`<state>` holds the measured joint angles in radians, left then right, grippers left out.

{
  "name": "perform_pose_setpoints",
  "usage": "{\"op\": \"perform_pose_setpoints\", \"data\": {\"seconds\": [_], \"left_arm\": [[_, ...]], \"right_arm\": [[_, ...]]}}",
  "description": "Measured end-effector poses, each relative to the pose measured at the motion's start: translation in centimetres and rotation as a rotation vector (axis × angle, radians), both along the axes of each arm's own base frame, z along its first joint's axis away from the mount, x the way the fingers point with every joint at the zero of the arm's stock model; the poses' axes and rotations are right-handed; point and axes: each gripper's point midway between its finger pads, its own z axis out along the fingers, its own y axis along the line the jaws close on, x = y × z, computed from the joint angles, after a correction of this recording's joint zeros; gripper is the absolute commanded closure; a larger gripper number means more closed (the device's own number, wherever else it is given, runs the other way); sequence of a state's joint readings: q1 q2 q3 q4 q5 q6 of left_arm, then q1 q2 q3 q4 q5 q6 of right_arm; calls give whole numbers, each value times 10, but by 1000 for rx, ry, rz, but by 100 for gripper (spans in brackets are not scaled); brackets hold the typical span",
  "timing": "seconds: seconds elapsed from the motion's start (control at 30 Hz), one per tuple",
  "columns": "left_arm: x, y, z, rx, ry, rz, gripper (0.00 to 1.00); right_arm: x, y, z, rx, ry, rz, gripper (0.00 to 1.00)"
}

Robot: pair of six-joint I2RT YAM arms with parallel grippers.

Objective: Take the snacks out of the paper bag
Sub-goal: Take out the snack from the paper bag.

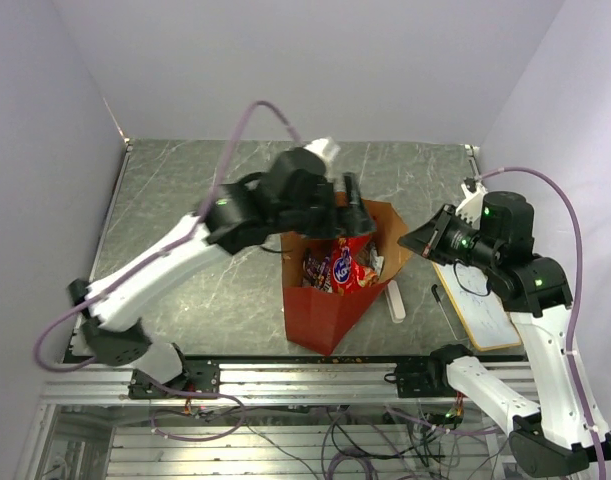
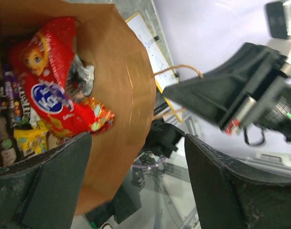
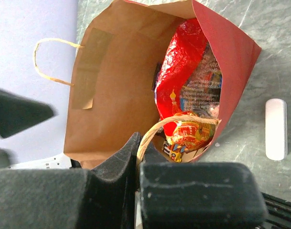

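Nothing is out yet: the snacks (image 2: 50, 95) sit in the bag (image 1: 325, 315) on the worktop (image 1: 185, 190). Left tool (image 2: 137, 138) hangs wide open and empty over it; right tool (image 3: 138, 164) looks clamped on a handle (image 3: 183, 118).

One paper bag (image 1: 325, 310), two loop handles (image 3: 40, 62), one red chip bag (image 2: 50, 90), one yellow pack (image 2: 31, 138), one eraser (image 1: 396, 300), one whiteboard (image 1: 480, 305), two arms (image 1: 165, 265); purple packs (image 2: 12, 93) too jumbled to count.

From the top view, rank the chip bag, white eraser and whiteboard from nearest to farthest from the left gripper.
1. chip bag, inside the paper bag, just beneath the left gripper.
2. white eraser, on the table right of the bag.
3. whiteboard, farthest right.
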<state>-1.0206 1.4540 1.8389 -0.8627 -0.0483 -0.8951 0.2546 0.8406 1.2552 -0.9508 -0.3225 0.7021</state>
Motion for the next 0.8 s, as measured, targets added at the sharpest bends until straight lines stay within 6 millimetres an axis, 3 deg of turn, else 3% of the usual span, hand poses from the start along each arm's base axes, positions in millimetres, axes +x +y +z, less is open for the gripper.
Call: {"op": "perform_pose_setpoints", "data": {"seconds": [0.1,0.2,0.3,0.4,0.6,0.8], "left_arm": [[10,-47,-31,90,13,-16,10],[24,-71,-73,213,23,-17,9],[33,-70,-111,344,34,-14,11],[37,-63,-132,429,36,-8,12],[43,-53,-147,511,19,15,11],[47,-53,-166,571,18,-2,19]], "right_arm": [[3,1,0,-2,-4,7,100],[2,1,1,-7,-16,12,100],[2,0,2,-23,-28,20,100],[3,-1,3,-35,-38,26,100],[4,-2,6,-51,-54,34,100],[5,-3,5,-66,-63,36,100]]}}
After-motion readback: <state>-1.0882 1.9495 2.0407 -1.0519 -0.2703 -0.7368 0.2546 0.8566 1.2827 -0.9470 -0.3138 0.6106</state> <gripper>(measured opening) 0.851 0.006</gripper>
